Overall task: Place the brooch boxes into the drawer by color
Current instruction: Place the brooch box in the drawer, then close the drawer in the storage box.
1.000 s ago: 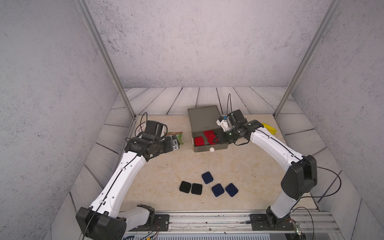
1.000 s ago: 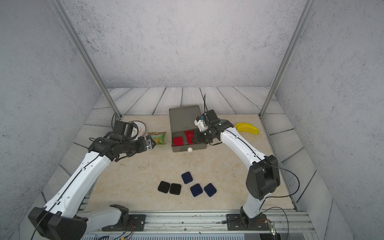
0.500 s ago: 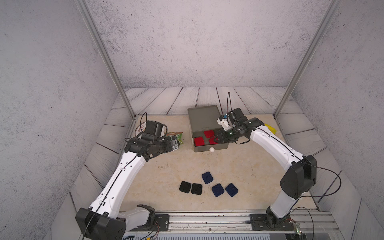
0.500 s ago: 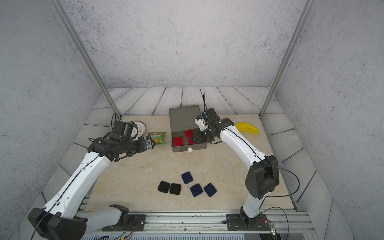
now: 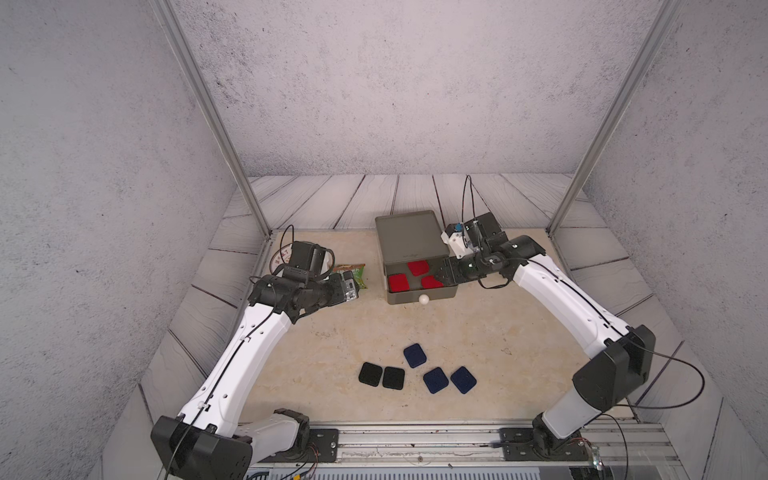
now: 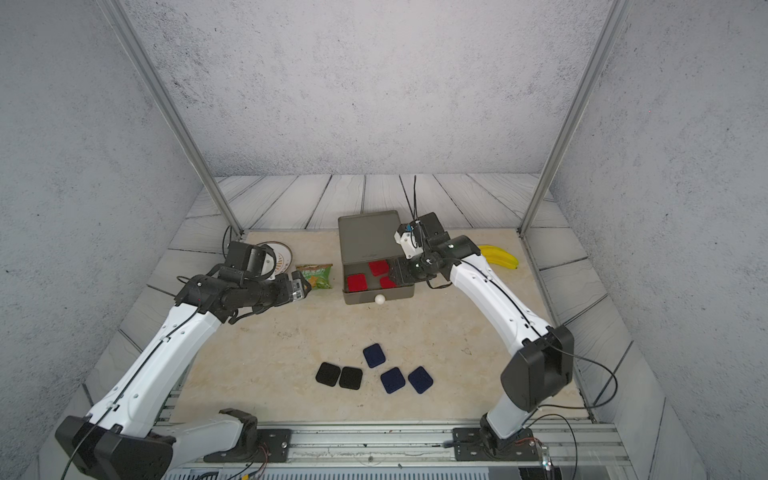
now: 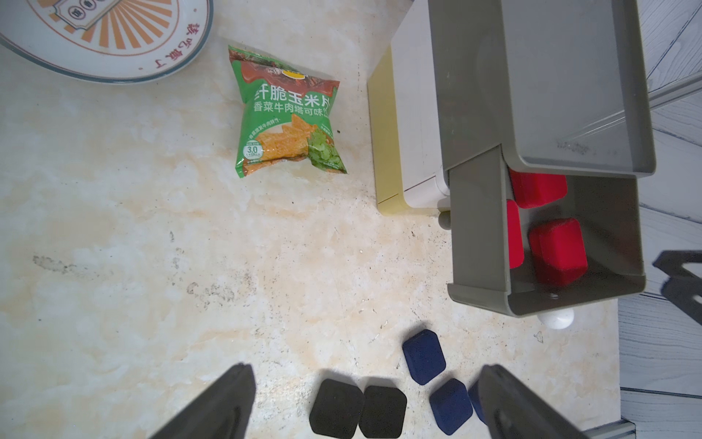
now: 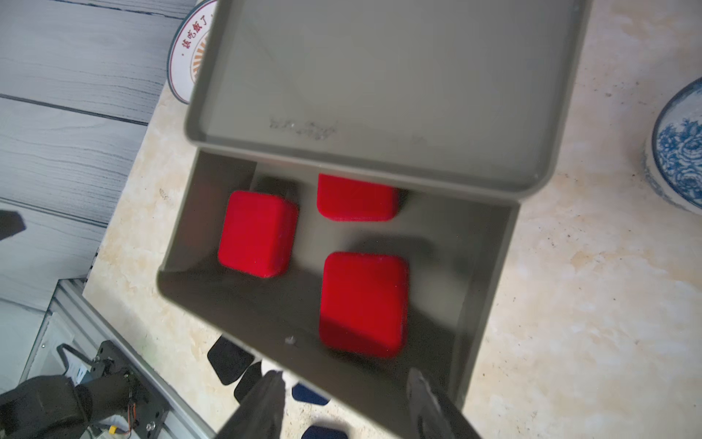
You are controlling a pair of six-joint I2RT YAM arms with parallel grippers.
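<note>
- My right hand (image 8: 343, 384) hangs over the front of the pulled-out grey drawer (image 8: 490, 285). Its fingers are apart with nothing between them. The nearest of the three red boxes (image 8: 362, 304) lies flat on the drawer floor just past the fingertips, clear of them.
- My left hand (image 7: 364, 384) is spread wide and empty. It hovers above the counter (image 5: 332, 332) near the snack packet (image 7: 290, 114), on the left side of the chest (image 5: 409, 237).
- The boxes left to sort lie well away from both hands, back toward the arm bases. The two black boxes (image 5: 370, 374) are on the left arm's side and the three navy boxes (image 5: 435, 380) sit more toward the right arm.
- I'd judge each arm about equally placed for its own group.
- The boxes are nearly square, so there is no real long axis to line up on.
- The navy ones sit apart from each other at differing angles, so the wrist would need turning to match.
- The black pair touch side by side, leaving only their outer edges free.
- The knob (image 5: 423, 299) faces the arm bases. The white drawer (image 7: 414, 133) and yellow drawer (image 7: 383, 152) are shut beneath the grey one's overhang.
- I reckon the grey drawer wants pushing in first, and the right hand is closest for that.
- The counter is flat and open around the loose boxes. The plate (image 7: 106, 38) and banana (image 6: 498, 256) sit well clear.
</note>
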